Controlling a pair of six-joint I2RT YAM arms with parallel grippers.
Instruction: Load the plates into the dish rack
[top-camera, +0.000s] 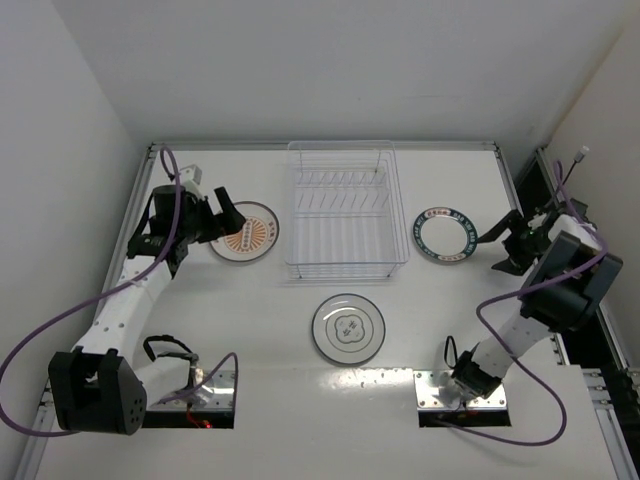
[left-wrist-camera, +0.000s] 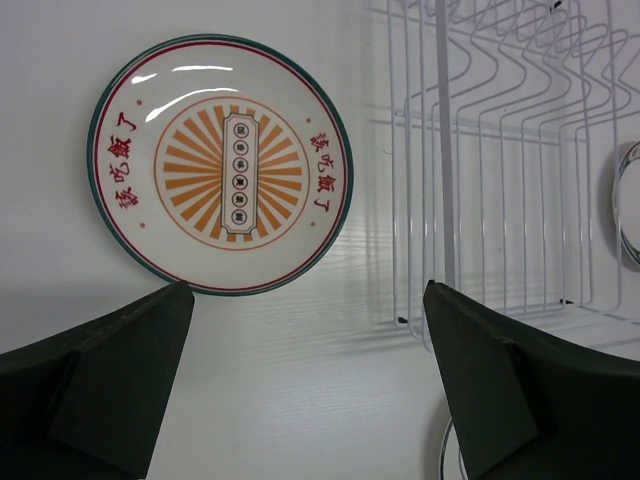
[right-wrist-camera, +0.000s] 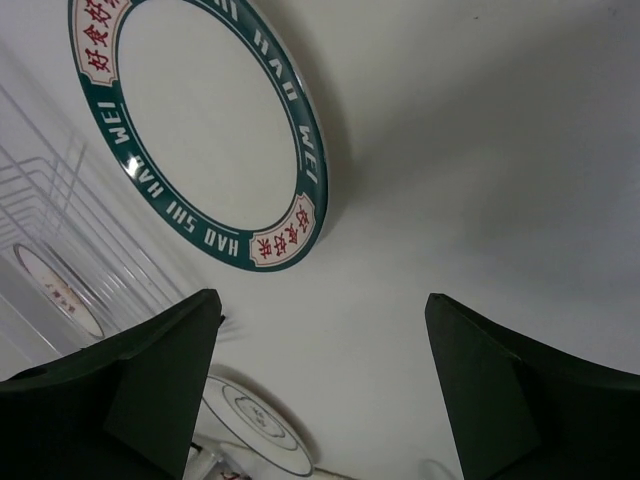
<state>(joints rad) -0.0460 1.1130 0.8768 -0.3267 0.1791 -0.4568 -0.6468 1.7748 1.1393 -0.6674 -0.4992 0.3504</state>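
Across a white desk (top-camera: 300, 420) walled by plain white panels on the left, right and far sides, three plates lie flat and face up, all outside the dish rack (top-camera: 344, 272). This clear rectangular basket stands at the middle of the desk, its long axis running from the near side towards the far wall, with the row of slot dividers in its far half. The sunburst plate (top-camera: 255, 235) lies just left of the rack; the teal-rimmed plate (top-camera: 445, 235) lies just right of it, apart from its wall; the grey-ringed plate (top-camera: 348, 328) lies near the rack's near end, towards the arm bases. The left end effector (top-camera: 225, 215) points rightwards over the left rim of the sunburst plate; the left wrist view shows its fingers spread wide with nothing between them, the plate ahead of them and the rack's wires to the right. The right end effector (top-camera: 510, 245) points leftwards, just beside the teal-rimmed plate, its fingers likewise spread and holding nothing.
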